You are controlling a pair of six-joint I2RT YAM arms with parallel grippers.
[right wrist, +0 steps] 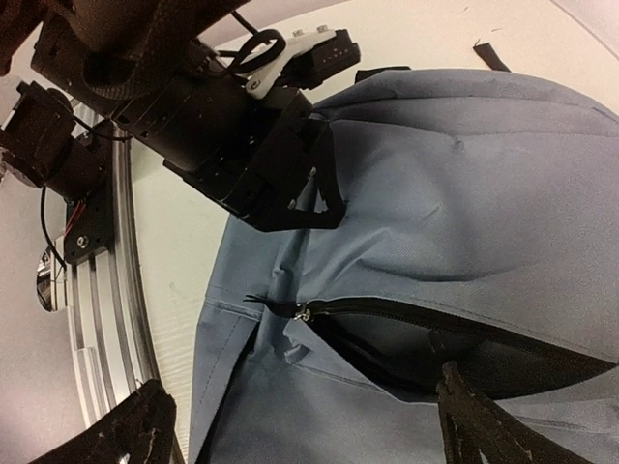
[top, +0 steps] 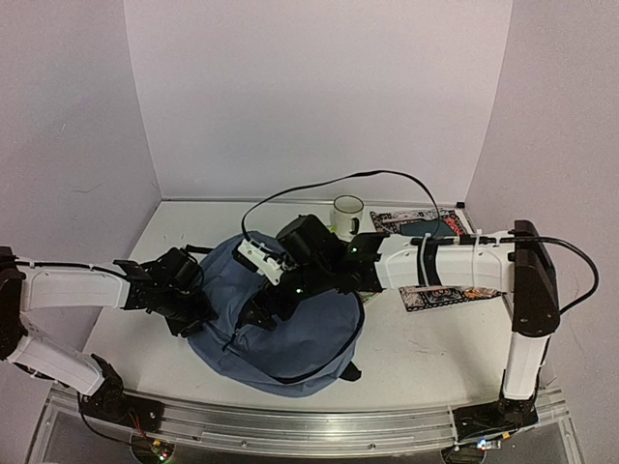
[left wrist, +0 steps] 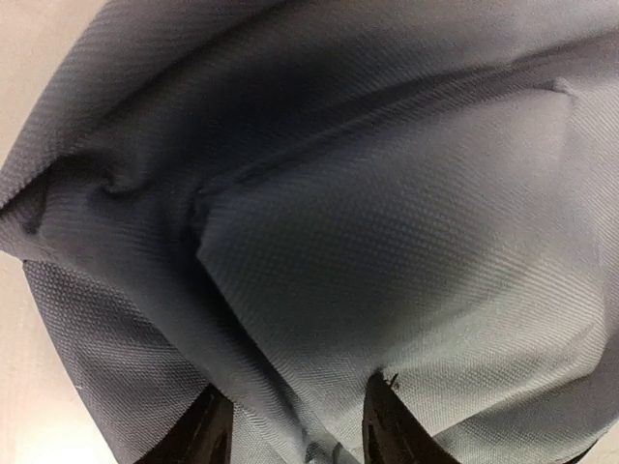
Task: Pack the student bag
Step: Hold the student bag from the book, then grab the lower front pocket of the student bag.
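Top external view: both arms reach over the slate-blue student bag [top: 305,338] on the desk [top: 435,338]. Right tool [right wrist: 300,401] gapes wide at its unzipped opening; left tool [left wrist: 295,406] straddles a fabric fold, grip unclear.

i'm looking at the white table [top: 426,338]: the student bag [top: 300,338] slumps across its near middle, a white mug [top: 347,215] stands upright behind it, and a printed sheet lies flat to the right.
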